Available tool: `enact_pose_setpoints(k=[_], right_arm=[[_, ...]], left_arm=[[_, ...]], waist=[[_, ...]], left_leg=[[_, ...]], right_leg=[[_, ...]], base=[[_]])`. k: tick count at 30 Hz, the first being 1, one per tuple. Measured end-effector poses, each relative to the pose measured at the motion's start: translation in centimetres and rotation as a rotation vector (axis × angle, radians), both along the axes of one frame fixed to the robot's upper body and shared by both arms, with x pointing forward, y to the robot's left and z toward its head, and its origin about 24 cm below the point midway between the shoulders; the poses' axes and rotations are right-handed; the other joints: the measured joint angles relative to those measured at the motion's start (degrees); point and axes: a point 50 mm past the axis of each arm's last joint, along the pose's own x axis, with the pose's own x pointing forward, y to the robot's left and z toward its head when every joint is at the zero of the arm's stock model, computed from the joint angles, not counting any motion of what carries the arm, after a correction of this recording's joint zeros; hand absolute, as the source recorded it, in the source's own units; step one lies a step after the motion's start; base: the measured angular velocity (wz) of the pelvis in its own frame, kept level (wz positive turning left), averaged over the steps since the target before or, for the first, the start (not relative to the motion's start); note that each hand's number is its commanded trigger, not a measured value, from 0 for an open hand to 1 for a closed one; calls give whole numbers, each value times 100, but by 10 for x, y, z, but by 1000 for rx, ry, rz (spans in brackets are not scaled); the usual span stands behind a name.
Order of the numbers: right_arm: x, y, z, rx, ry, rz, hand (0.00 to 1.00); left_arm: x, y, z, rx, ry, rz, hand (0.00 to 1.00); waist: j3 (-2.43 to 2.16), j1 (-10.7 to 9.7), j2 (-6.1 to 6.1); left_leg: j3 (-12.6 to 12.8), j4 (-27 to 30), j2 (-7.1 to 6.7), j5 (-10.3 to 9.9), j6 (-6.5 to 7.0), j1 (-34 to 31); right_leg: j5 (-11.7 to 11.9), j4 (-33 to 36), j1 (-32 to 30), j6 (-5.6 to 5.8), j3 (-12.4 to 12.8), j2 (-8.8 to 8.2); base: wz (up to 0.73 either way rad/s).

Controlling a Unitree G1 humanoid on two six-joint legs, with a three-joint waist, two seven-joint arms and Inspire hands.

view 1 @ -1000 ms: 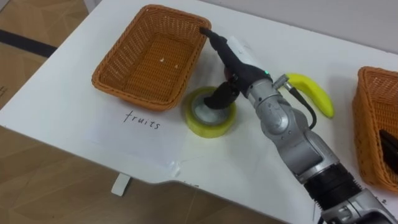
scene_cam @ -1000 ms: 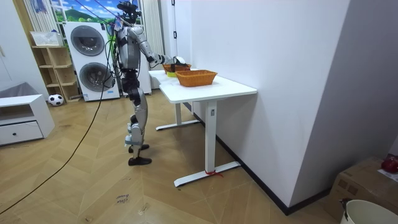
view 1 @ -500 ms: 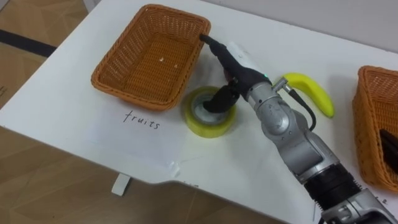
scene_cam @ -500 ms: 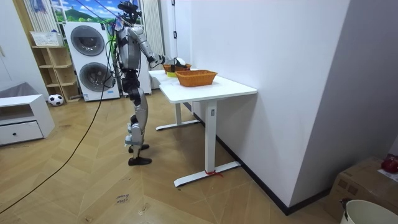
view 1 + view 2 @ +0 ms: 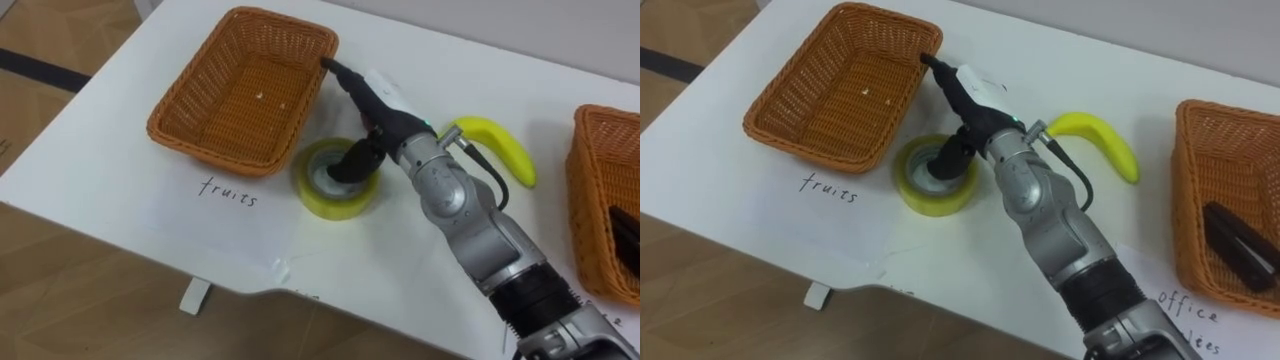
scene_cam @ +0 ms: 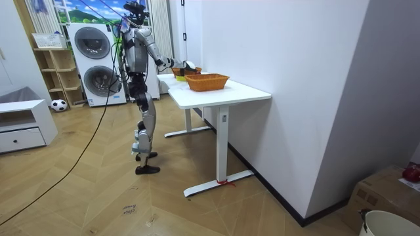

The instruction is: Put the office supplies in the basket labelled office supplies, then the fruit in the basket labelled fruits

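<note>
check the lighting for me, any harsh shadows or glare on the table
Left eye view: soft, even light; no glare on the table, just faint shade hugging the tape below the robot hand. Right eye view: much the same, the basket a bit darker inside than at its rim. Room view: evenly lit, dim shade under the table.

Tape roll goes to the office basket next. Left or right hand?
Right. The right hand is at the yellow tape roll, thumb dipped into its core, and the office basket sits on the table's right side, the side that arm reaches from.
</note>
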Motion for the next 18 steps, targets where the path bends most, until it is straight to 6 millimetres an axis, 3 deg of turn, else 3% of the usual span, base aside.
enact_pose_setpoints(k=[9,13,18], right_arm=[[0,-2,-2,33,23,-2,0],[0,-7,-16,33,97,-19,0],[-2,-11,-21,31,119,-24,0]], left_arm=[[1,-1,0,-1,-1,0,0],[0,-1,0,-1,0,0,0],[1,0,0,-1,-2,0,0]], waist=[[-7,3,15],[-14,12,3],[-28,8,-17]], left_leg=[[-1,0,-2,0,0,-5],[11,2,-1,1,0,15],[39,6,4,1,0,30]], right_leg=[[0,0,-9,0,-6,-3],[0,0,6,0,0,-7],[1,1,11,1,11,-5]], base=[[0],[0],[-3]])
